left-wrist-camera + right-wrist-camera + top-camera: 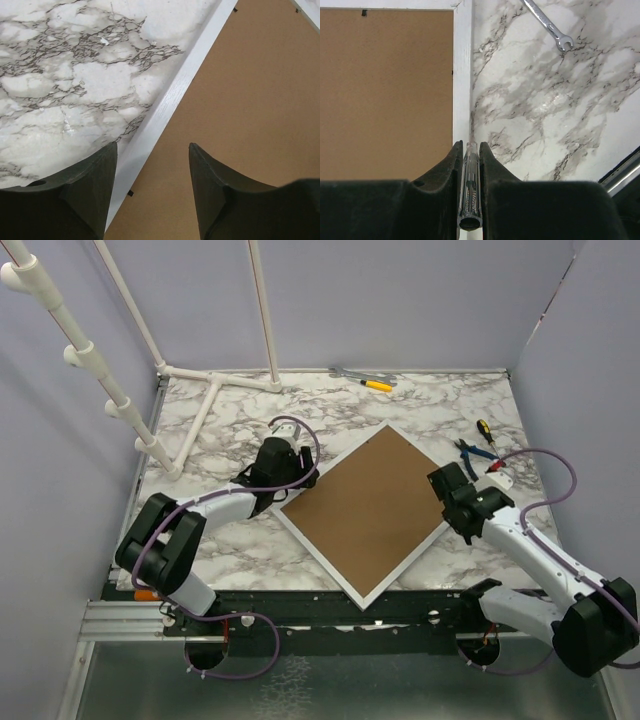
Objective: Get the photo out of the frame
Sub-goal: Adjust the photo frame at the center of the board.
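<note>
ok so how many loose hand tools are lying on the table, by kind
screwdrivers: 2
pliers: 1
wrench: 1
total: 4, not counting the tool in the right gripper or an unclear white item

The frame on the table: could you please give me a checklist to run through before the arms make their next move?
1. Frame lies face down, with the back board up: ok.
2. Left gripper is open above the frame's white rim: ok.
3. Right gripper is shut on the slim tool: ok.
4. Black clips on the back board are released: cannot tell.
5. Photo is exposed for picking: not ok, none is visible.
</note>
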Action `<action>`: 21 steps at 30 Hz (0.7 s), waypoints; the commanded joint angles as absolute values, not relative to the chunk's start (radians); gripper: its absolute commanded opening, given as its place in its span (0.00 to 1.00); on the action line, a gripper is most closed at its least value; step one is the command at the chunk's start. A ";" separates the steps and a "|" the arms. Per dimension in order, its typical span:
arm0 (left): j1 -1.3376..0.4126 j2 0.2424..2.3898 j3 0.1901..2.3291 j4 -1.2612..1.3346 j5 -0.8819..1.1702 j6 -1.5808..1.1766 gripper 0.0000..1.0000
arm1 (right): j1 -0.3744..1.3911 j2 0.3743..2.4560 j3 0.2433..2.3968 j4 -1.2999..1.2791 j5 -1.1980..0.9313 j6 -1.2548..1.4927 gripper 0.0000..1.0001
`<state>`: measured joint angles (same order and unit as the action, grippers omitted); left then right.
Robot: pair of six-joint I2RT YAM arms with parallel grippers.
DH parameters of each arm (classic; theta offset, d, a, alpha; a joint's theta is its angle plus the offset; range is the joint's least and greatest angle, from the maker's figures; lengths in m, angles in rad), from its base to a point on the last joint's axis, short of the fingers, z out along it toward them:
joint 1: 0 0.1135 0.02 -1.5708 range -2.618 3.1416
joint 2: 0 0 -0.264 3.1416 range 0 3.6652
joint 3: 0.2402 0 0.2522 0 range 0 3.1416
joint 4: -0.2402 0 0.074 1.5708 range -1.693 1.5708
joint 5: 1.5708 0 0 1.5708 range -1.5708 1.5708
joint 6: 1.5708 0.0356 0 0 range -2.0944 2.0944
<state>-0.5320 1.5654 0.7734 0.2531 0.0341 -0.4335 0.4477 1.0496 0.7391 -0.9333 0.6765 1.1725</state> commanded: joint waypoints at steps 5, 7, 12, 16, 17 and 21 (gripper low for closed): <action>-0.457 1.503 0.713 0.248 -0.031 -0.528 0.62 | 0.446 1.077 0.748 -0.652 0.521 1.016 0.01; -0.439 1.490 0.690 0.259 -0.031 -0.544 0.64 | 0.446 1.096 0.764 -0.625 0.518 0.998 0.00; -0.396 1.454 0.650 0.246 -0.066 -0.600 0.66 | 0.434 1.188 0.822 -0.575 0.504 0.950 0.00; -0.359 1.403 0.637 0.194 -0.112 -0.639 0.68 | 0.407 1.279 0.866 -0.545 0.473 0.923 0.00; -0.350 1.386 0.628 0.188 -0.126 -0.644 0.69 | 0.402 1.293 0.874 -0.540 0.479 0.918 0.01; -0.324 1.318 0.592 0.168 -0.187 -0.669 0.66 | 0.370 1.328 0.885 -0.491 0.470 0.886 0.00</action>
<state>-0.3492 1.3880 0.6281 0.1989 -0.0975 -0.6224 0.3962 1.3029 0.8513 -0.5919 0.5072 0.9264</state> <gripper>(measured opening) 0.693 0.149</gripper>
